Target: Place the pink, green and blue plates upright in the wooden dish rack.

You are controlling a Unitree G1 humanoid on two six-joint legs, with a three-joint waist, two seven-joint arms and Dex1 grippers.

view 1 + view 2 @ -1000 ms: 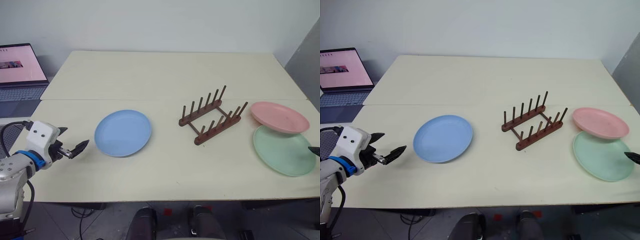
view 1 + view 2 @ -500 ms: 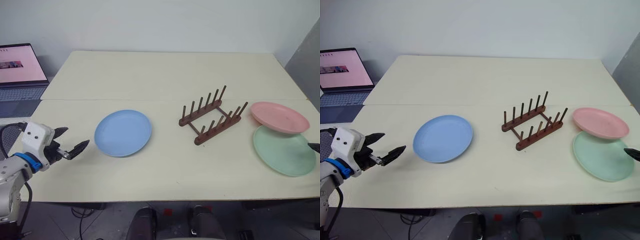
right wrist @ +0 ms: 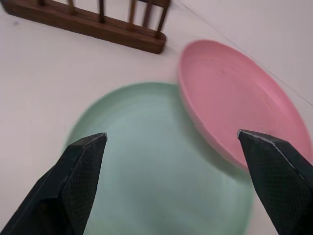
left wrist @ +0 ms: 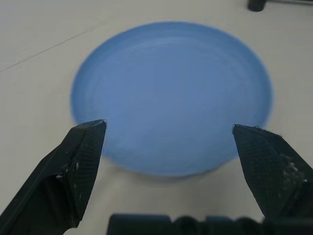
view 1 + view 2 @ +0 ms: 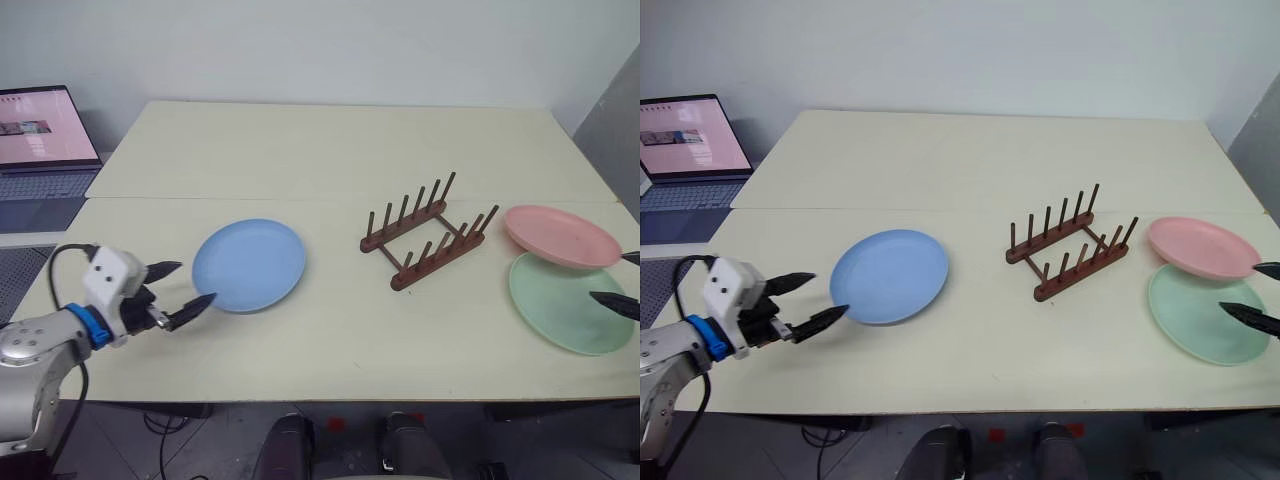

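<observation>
The blue plate (image 5: 248, 264) lies flat on the table, left of centre. My left gripper (image 5: 195, 282) hovers at its near left rim, open, fingers spread much narrower than the plate (image 4: 171, 88). The wooden dish rack (image 5: 425, 232) stands empty, right of centre. Beyond it the pink plate (image 5: 560, 234) rests tilted, its near edge lying on the green plate (image 5: 565, 305). My right gripper (image 5: 606, 276) comes in from the right edge above the green plate, open and holding nothing. In the right wrist view its fingers frame the green plate (image 3: 146, 161) and the pink plate (image 3: 234, 103).
An open laptop (image 5: 40, 140) sits on a side surface at the far left. The cream table (image 5: 330, 150) is made of two tops with a seam running across behind the plates. A grey panel stands at the far right.
My left gripper has swung right, up to the blue plate's rim. My right gripper has come in leftward over the green plate. Plates and rack have not moved.
</observation>
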